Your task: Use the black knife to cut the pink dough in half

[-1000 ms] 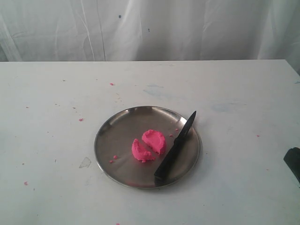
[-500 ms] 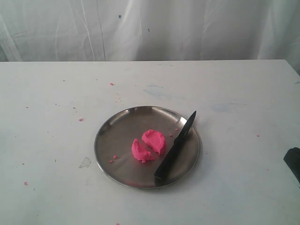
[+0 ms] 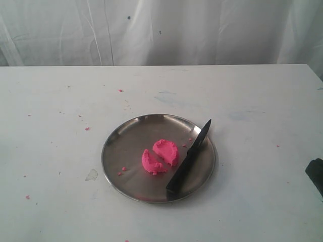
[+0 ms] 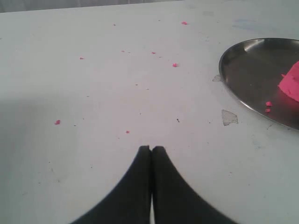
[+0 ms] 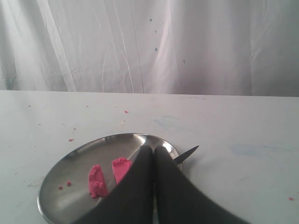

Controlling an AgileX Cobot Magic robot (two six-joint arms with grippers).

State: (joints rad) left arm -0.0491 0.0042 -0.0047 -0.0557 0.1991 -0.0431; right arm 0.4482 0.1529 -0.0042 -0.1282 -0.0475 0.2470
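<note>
The pink dough lies in two half-lumps near the middle of the round steel plate. The black knife rests across the plate's right side, tip past the far rim, handle at the near rim. In the right wrist view my right gripper is shut and empty, set back from the plate with the two dough halves and the knife tip beyond it. My left gripper is shut and empty over bare table, apart from the plate's edge.
Tiny pink crumbs dot the white table and the plate. A white curtain hangs behind the table's far edge. A black part of the right arm shows at the right border of the exterior view.
</note>
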